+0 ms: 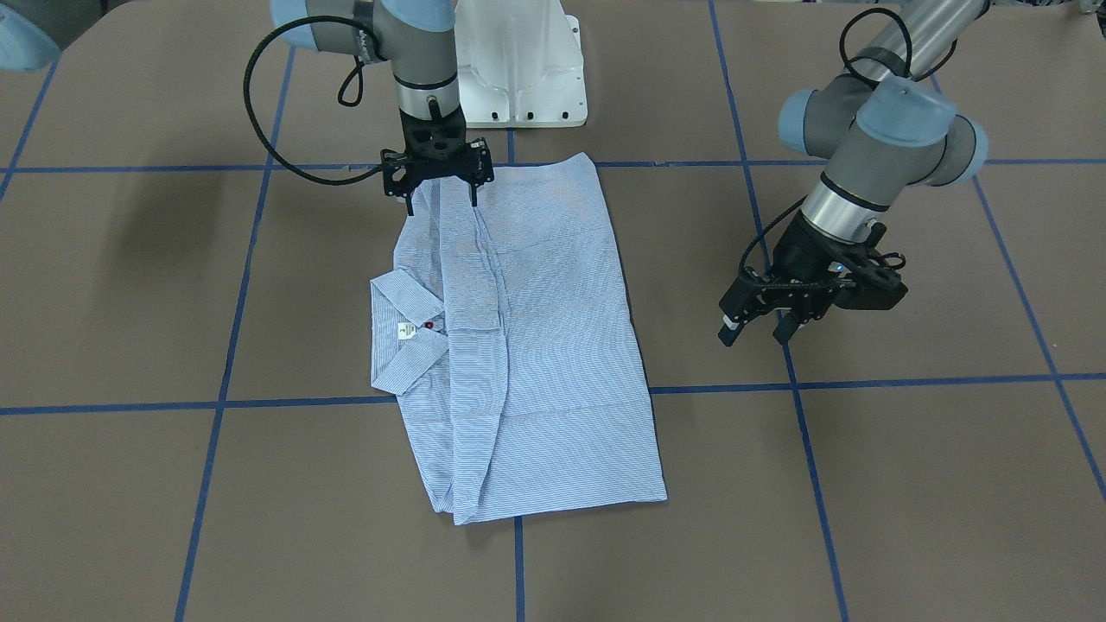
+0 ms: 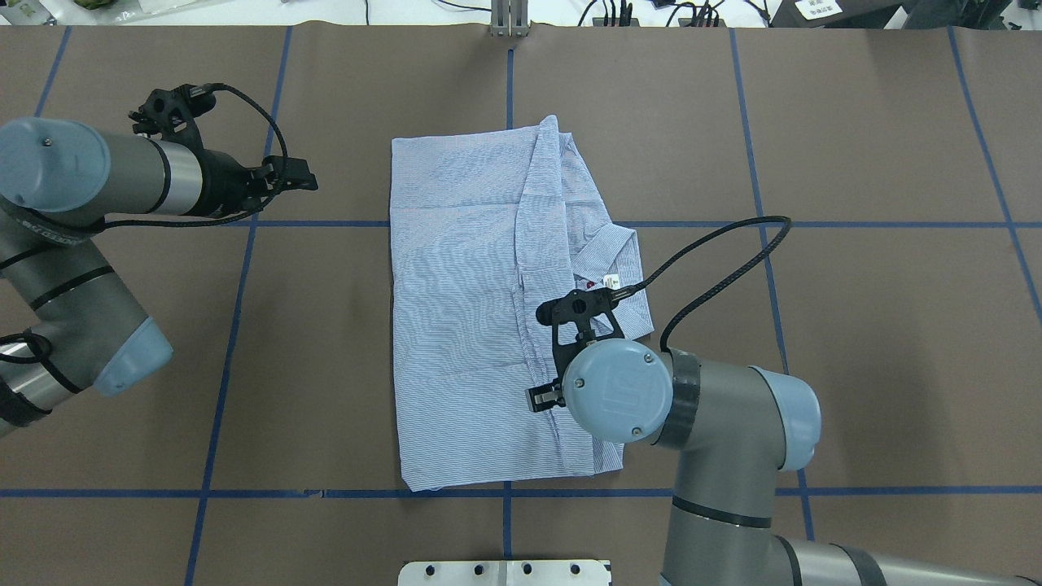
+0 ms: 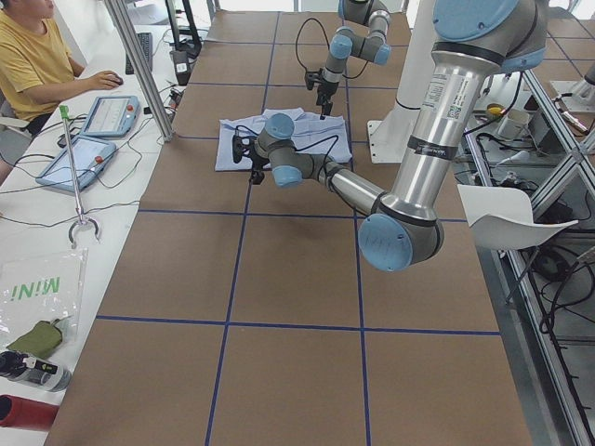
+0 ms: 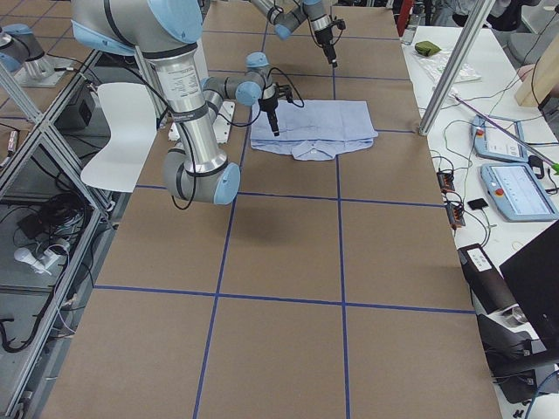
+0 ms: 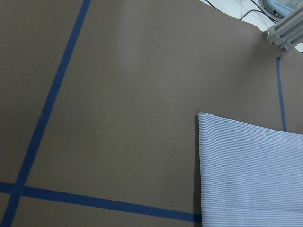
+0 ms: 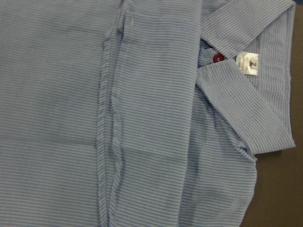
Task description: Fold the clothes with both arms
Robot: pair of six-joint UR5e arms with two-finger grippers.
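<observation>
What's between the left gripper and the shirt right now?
Only a bare stretch of brown table. The front-facing view shows the left gripper hanging beside the shirt, apart from it, with nothing between them.

**Item count, table top**

1 shirt [image 1: 536,345], used as the reference.
2 arms: right arm [image 1: 415,34] over the shirt's edge, left arm [image 1: 890,130] off the side opposite the collar.
2 grippers: right gripper [image 1: 441,203], left gripper [image 1: 756,337].
1 pedestal base [image 1: 518,69] beyond the shirt.
At the collar: 1 red button [image 1: 429,325] and 1 white label [image 1: 405,331].
</observation>
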